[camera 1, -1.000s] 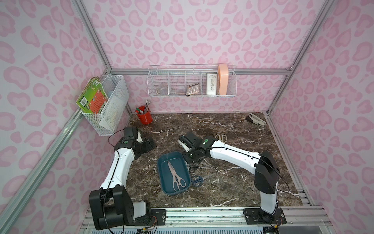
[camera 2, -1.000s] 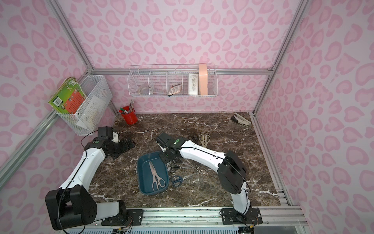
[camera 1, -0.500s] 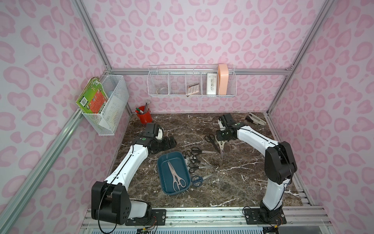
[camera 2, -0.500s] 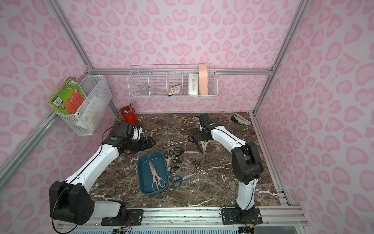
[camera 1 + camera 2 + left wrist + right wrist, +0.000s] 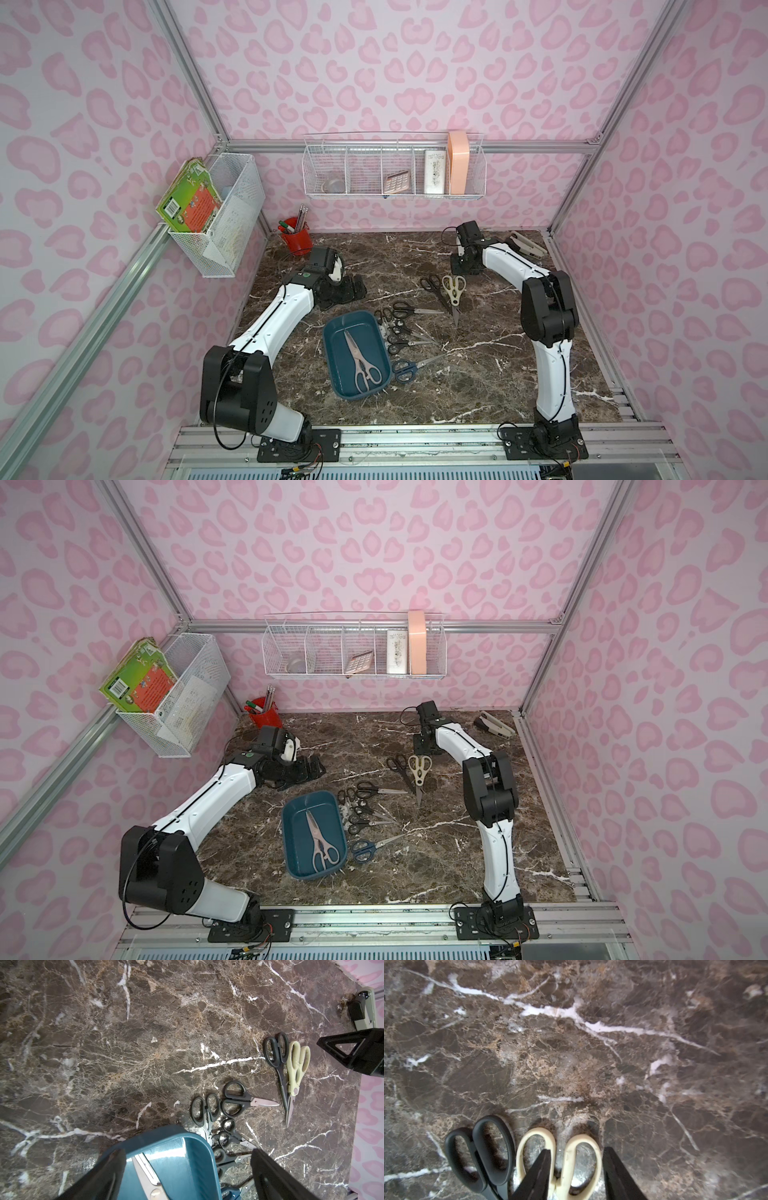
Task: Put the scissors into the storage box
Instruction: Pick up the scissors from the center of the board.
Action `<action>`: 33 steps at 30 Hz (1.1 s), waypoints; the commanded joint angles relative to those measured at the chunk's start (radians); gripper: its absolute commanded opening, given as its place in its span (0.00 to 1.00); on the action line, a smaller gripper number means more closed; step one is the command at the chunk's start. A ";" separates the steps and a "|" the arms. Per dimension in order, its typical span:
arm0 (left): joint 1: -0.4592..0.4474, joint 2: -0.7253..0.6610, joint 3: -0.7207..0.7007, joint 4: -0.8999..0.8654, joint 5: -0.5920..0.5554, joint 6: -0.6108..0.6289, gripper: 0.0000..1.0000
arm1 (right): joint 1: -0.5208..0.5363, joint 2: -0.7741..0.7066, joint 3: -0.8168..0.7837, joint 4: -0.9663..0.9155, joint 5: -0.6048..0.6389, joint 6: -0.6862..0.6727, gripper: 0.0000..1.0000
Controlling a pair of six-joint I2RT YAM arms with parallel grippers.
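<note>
**Q:** Where are the scissors in relation to the storage box?

**A:** One pale-handled pair lies lengthwise inside the storage box. All the other pairs lie on the table. A cluster of black-handled pairs sits just beside the box wall on the right arm's side. A blue-handled pair lies near the box's front corner. Farther back, the cream-handled shears touch a long black-handled pair.

**Q:** What is the state of the jaws?

**A:** The right jaws are partly open, empty, and low over the handle end of the cream shears. In the right wrist view, one finger lies where the two loops meet. The other finger stands outside the outer loop, so that loop is between them. This straddle probably prepares a pinch on the loop, which offers more to grip than the flat blades. The left jaws are wide and empty, above the back end of the box.

**Q:** Why is the left arm parked there?

**A:** It probably leaves the box opening free for the right arm to deliver.

**Q:** What needs caution?

**A:** The long black pair lies against the shears, so closing or lifting may drag it along.
</note>
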 commanded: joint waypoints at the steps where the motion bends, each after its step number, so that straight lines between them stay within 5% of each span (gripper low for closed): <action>1: 0.001 -0.007 0.004 -0.027 -0.044 0.030 0.99 | 0.017 0.014 0.023 -0.041 -0.015 0.029 0.46; 24: 0.002 0.021 0.009 -0.043 -0.112 0.079 0.99 | 0.034 0.030 0.063 -0.139 0.044 0.084 0.26; 33: 0.003 0.015 0.008 -0.048 -0.131 0.086 0.99 | 0.034 0.056 0.071 -0.140 0.028 0.095 0.26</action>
